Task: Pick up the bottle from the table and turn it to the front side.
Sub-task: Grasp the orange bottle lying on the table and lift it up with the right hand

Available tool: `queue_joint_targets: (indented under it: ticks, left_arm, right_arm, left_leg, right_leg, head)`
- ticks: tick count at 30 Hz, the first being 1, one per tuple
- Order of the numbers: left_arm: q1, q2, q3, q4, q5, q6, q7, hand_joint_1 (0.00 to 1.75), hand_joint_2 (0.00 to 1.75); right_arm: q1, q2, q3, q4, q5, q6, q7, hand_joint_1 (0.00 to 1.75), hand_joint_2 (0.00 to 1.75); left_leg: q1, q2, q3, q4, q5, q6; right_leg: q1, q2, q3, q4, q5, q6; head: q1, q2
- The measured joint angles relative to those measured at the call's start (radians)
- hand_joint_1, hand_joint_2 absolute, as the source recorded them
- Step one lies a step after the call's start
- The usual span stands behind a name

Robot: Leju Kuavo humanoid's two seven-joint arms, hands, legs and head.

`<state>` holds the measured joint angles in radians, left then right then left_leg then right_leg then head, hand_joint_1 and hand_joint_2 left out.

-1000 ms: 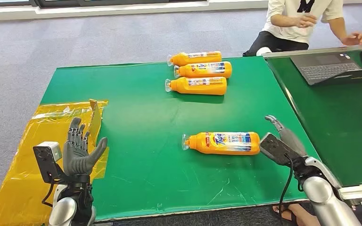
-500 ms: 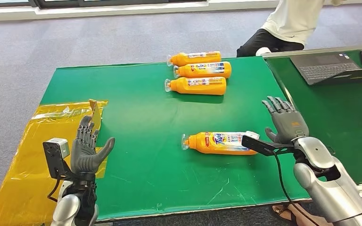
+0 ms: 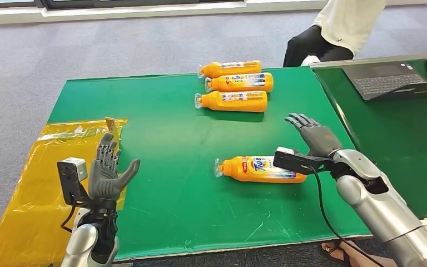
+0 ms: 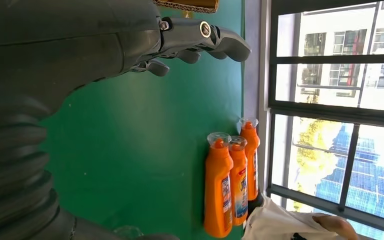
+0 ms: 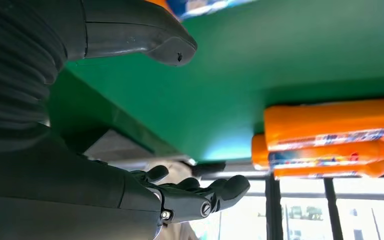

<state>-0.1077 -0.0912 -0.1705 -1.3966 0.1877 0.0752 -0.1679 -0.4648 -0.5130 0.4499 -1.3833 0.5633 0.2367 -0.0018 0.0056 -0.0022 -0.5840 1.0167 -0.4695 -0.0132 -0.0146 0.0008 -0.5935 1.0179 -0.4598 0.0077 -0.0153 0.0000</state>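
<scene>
An orange bottle (image 3: 258, 169) lies on its side near the middle of the green table (image 3: 161, 139), cap end to the left and printed label facing up. My right hand (image 3: 315, 136) hovers open just past its base end, fingers spread and holding nothing; its thumb (image 5: 135, 30) shows close over the green surface. My left hand (image 3: 109, 171) is raised open at the table's left side, palm toward the bottle and well apart from it. Its fingers (image 4: 200, 37) appear above the cloth.
Three more orange bottles (image 3: 233, 84) lie side by side at the far edge, also seen as bottles (image 4: 230, 187) and bottles (image 5: 330, 135). A yellow sheet (image 3: 39, 183) covers the left end. A laptop (image 3: 392, 78) sits on the right-hand table; a person (image 3: 339, 28) sits beyond.
My right hand has swung left and forward to the bottle's base end, turning its palm. My left hand rose a little. The person at the back shifted.
</scene>
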Motion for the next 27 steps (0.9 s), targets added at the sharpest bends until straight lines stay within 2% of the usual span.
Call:
queue_joint_targets:
  ticks: [5, 9, 14, 22, 27]
  left_arm:
    - [-0.018, 0.000, -0.007, 0.016, -0.002, -0.009, 0.011, 0.00, 1.75]
    - [-0.025, 0.002, -0.016, 0.029, -0.005, -0.012, 0.014, 0.00, 1.75]
    - [-0.029, 0.004, -0.018, 0.037, -0.005, -0.012, 0.016, 0.00, 1.75]
    - [-0.031, 0.006, -0.019, 0.042, -0.005, -0.012, 0.018, 0.00, 1.75]
    - [-0.032, 0.007, -0.021, 0.043, -0.005, -0.012, 0.021, 0.00, 1.75]
  right_arm:
    - [-0.096, 0.049, 0.065, 0.077, -0.250, 0.118, 0.008, 0.00, 1.75]
    - [-0.173, 0.068, 0.136, 0.107, -0.382, 0.165, 0.042, 0.00, 1.75]
    - [-0.225, 0.077, 0.191, 0.123, -0.417, 0.169, 0.058, 0.00, 1.75]
    - [-0.243, 0.080, 0.225, 0.136, -0.423, 0.170, 0.060, 0.00, 1.75]
    - [-0.285, 0.082, 0.254, 0.143, -0.479, 0.191, 0.093, 0.00, 1.75]
  left_leg:
    - [0.000, 0.001, 0.001, 0.000, 0.001, 0.000]
    - [0.000, 0.000, 0.000, 0.000, 0.002, 0.000]
    - [0.000, -0.001, 0.000, 0.000, 0.002, 0.000]
    - [0.000, -0.001, 0.000, 0.000, 0.002, 0.000]
    - [0.000, 0.000, 0.000, 0.000, 0.003, 0.000]
  right_leg:
    - [0.000, 0.001, 0.000, 0.000, 0.000, 0.000]
    - [0.000, 0.000, 0.000, 0.000, 0.001, 0.000]
    - [0.000, 0.000, 0.000, 0.000, 0.001, 0.000]
    - [0.000, 0.000, 0.000, 0.000, 0.001, 0.000]
    - [0.000, 0.000, 0.000, 0.000, 0.001, -0.001]
  head:
    - [0.000, 0.000]
    - [0.000, 0.000]
    - [0.000, 0.000]
    - [0.000, 0.000]
    - [0.000, 0.000]
